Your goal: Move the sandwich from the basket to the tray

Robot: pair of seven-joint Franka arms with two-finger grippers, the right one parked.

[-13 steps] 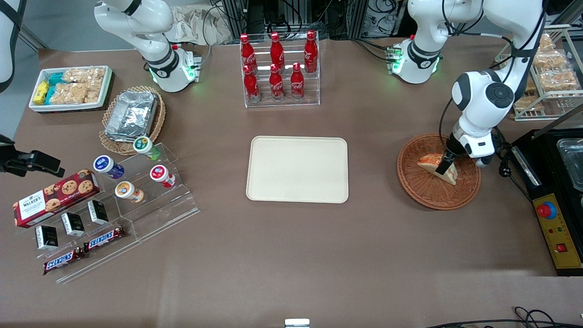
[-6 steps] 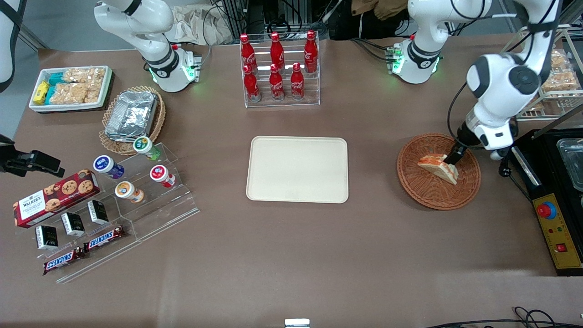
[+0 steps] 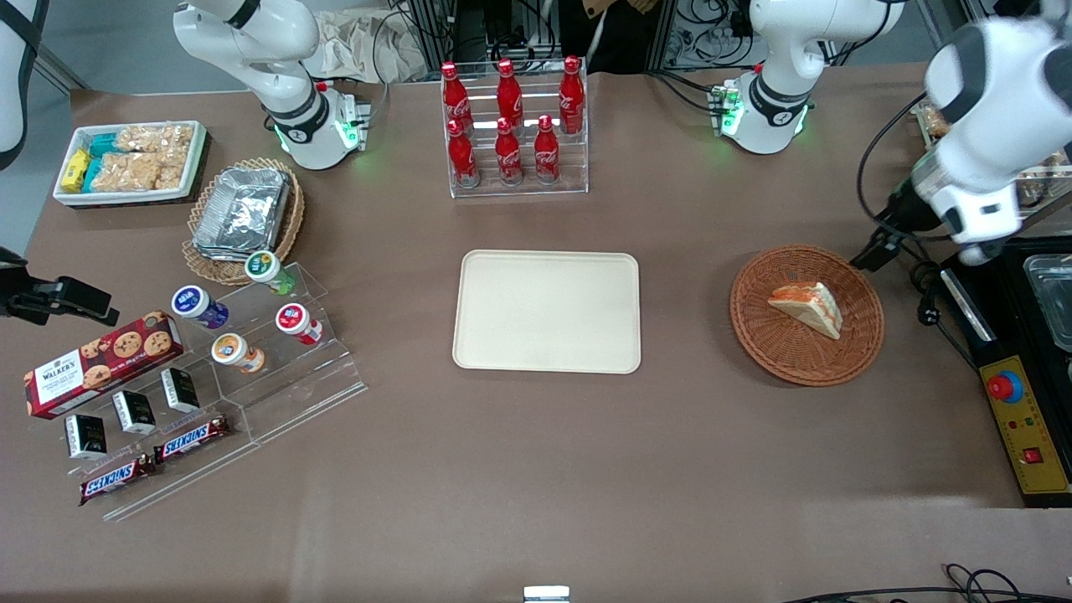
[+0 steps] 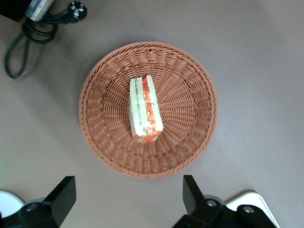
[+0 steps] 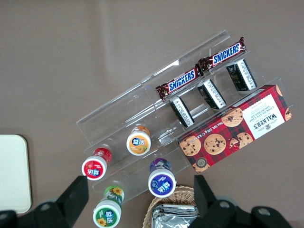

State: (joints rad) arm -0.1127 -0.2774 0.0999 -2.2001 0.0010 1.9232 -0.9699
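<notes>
The gripper (image 4: 126, 199) hangs above the basket (image 3: 863, 335), fingers (image 4: 64, 194) spread wide and holding nothing. Below it, the sandwich (image 3: 808, 306) lies in the basket's middle, the tray (image 3: 546, 311) well apart toward the parked arm's end.

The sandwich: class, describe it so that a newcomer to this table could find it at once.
Find the cream tray mid-table, then the reddish-brown basket toward the working arm's end, with the open gripper above it. The sandwich lies alone inside: a white bread wedge with orange-red and green filling.

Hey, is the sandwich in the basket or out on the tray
In the basket. The sandwich lies in the basket; the tray holds nothing, and the open gripper hangs above the rim.
</notes>
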